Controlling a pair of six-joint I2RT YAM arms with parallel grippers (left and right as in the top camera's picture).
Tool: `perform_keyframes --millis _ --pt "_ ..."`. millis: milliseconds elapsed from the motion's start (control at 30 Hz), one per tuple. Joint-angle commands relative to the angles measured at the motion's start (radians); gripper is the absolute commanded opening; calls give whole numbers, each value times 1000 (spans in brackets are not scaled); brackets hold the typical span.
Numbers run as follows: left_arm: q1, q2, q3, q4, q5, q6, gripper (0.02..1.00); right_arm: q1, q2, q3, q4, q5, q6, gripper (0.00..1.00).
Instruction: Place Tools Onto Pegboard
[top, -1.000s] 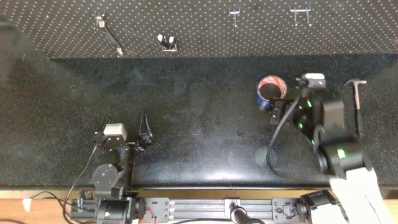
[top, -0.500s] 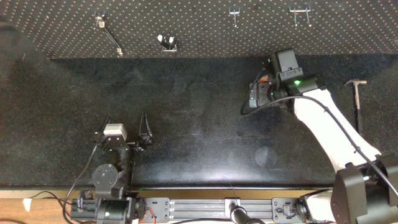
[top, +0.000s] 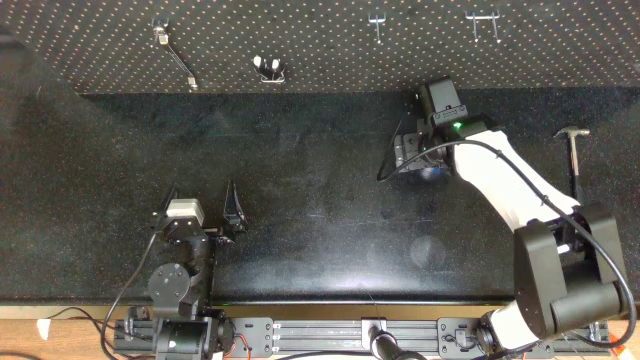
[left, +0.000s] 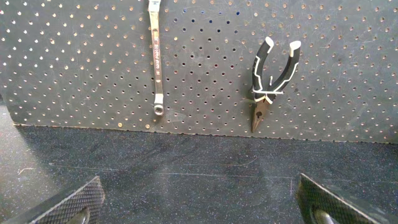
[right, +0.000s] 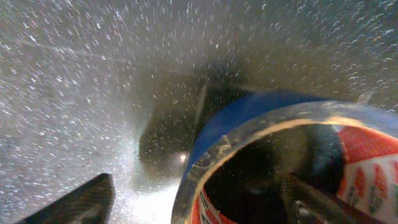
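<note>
A blue tape roll (right: 261, 118) with a red and white inner face lies on the black table; under my right wrist a small blue part of the tape roll (top: 433, 173) peeks out. My right gripper (right: 196, 186) is open and straddles the roll's wall, one finger outside and one inside the ring. In the top view the right gripper (top: 405, 152) sits at the back centre-right. A hammer (top: 574, 165) lies at the far right. On the pegboard (top: 320, 40) hang a wrench (left: 155, 56) and pliers (left: 270, 81). My left gripper (top: 203, 205) rests open near its base.
Two bare hooks (top: 377, 20) (top: 483, 22) stick out of the pegboard above the right arm. The wrench (top: 176, 55) and pliers (top: 268, 68) occupy the board's left half. The table's front edge runs along the arm bases.
My right arm shifted a little to the left, and its gripper now covers the tape roll. The left arm has not moved.
</note>
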Motion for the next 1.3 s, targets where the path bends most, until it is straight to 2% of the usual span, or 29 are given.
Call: perform_keyframes --millis 33,133,200,267,367,467,533,700,833,933,1167,1200,1267,1300 --pt "-4 -8 -2 -8 3 16 996 5 13 15 23 12 -16 93" --pt "-4 -8 -2 -8 3 16 996 5 -18 15 26 11 -14 77" --pt "-4 -8 -2 -8 3 16 996 9 -135 15 25 11 -6 75" --pt "-4 -8 -2 -8 3 16 996 30 -360 14 45 11 113 75" --pt "-4 -8 -2 -8 3 16 996 105 -463 14 189 14 142 75" --pt "-4 -8 -2 -8 3 16 996 192 -462 14 377 97 137 75" --pt "-4 -8 -2 -8 3 16 996 230 -449 14 444 160 98 75" --pt "-4 -8 -2 -8 3 16 996 245 -342 14 586 171 -56 75" --pt "-4 -8 -2 -8 3 16 996 244 -216 14 751 196 -107 75" --pt "-4 -8 -2 -8 3 16 996 244 -139 14 875 269 -122 75" --pt "-4 -8 -2 -8 3 16 996 245 -5 14 1077 274 -151 80" --pt "-4 -8 -2 -8 3 16 996 245 -5 14 1070 273 -151 128" --pt "-4 -8 -2 -8 3 16 996 251 -8 14 1067 270 -151 336" --pt "-4 -8 -2 -8 3 16 998 257 -14 14 1058 270 -151 378"
